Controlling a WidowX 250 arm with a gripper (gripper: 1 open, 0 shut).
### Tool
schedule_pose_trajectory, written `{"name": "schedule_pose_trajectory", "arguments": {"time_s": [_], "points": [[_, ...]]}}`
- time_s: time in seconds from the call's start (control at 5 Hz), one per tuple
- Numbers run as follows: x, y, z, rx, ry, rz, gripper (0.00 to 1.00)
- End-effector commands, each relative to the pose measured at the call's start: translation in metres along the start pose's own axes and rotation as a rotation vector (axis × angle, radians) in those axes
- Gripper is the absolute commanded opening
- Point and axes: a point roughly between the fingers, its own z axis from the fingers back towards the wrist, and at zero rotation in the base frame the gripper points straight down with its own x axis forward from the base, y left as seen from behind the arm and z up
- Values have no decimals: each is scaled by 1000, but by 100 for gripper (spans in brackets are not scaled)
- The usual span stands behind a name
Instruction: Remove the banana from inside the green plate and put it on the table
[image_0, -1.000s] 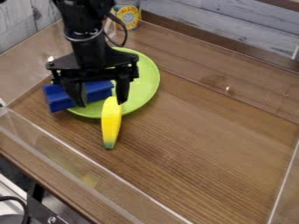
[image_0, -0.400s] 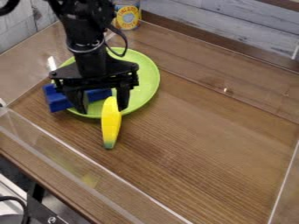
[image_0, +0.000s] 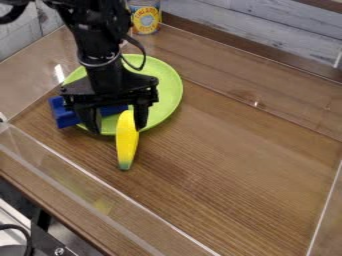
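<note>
Pincer low over the plate's near rim, jaws apart — banana not gripped.

Compared with a second back, the pincer (image_0: 110, 108) sits a bit lower in frame, left of centre, jaws spread wide and pointing down, the banana's upper end between them. The banana (image_0: 126, 140) hasn't shifted: its upper tip rests on the near edge of the plate (image_0: 167, 88), the rest lies on the table (image_0: 241, 150) toward lower centre — so it looks mostly off the plate already. My read is either a grasp is being lined up or the drop is done; can't say which. The arm covers much of the plate's left half and part of the blue block (image_0: 63, 112). Unclear whether the right finger touches the banana tip. A can with a yellow label at top is cut off.
</note>
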Motion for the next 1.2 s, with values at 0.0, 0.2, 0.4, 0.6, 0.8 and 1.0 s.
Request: {"name": "schedule_pose_trajectory", "arguments": {"time_s": [0.0,0.2,0.4,0.6,0.8,1.0], "points": [[5,2,0,-2,-20,8,100],[5,2,-4,1,-19,7,100],[5,2,-7,7,-17,9,100],[5,3,-11,13,-15,12,100],[5,3,-15,18,-12,16,100],[6,4,-19,21,-9,22,100]]}}
